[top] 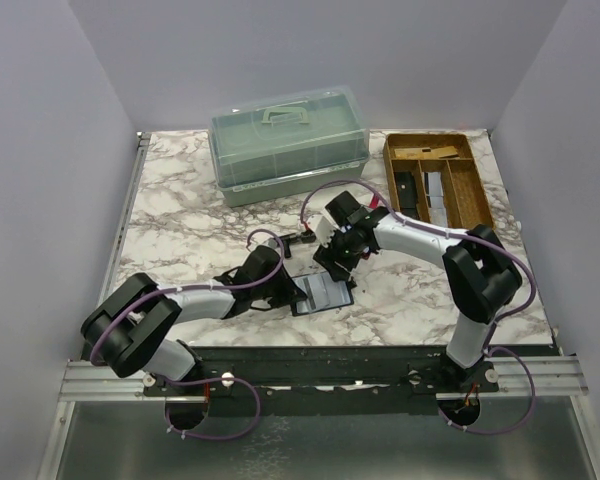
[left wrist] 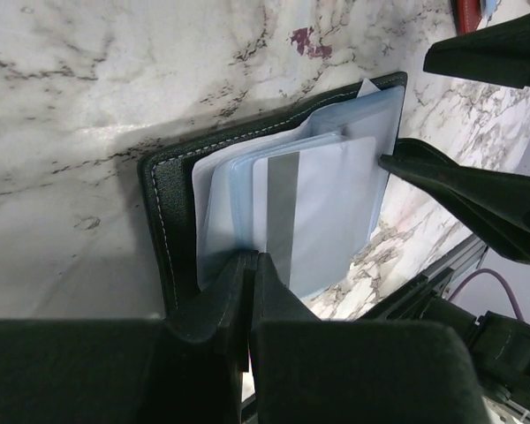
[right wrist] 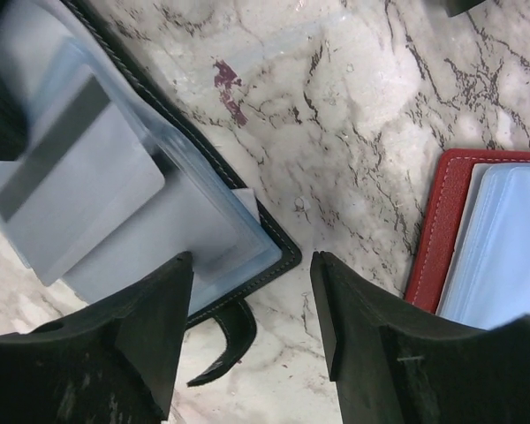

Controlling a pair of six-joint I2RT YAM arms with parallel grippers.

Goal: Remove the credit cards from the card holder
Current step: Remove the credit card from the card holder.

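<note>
Your left pincer is clenched, both fingers pressed together. Its tips are at the near edge of the open black card holder. I judge that it pinches the holder's thin cover there between the fingers. The holder lies mid-table, between both arms.

On its clear sleeves lies the striped card, flat, with the grey stripe up. It seems partly drawn out but not free. The pale blue layers under it may be more cards. So the task looks near its beginning, because I can see no card fully out.

The card's long axis follows the stripe, from the left fingertips towards the holder's far edge. One long side faces your right pincer. That pincer is released, its jaws apart around nothing, just over the holder's corner.

Further right lies a red holder. What is in the wooden tray is too small to tell.
</note>
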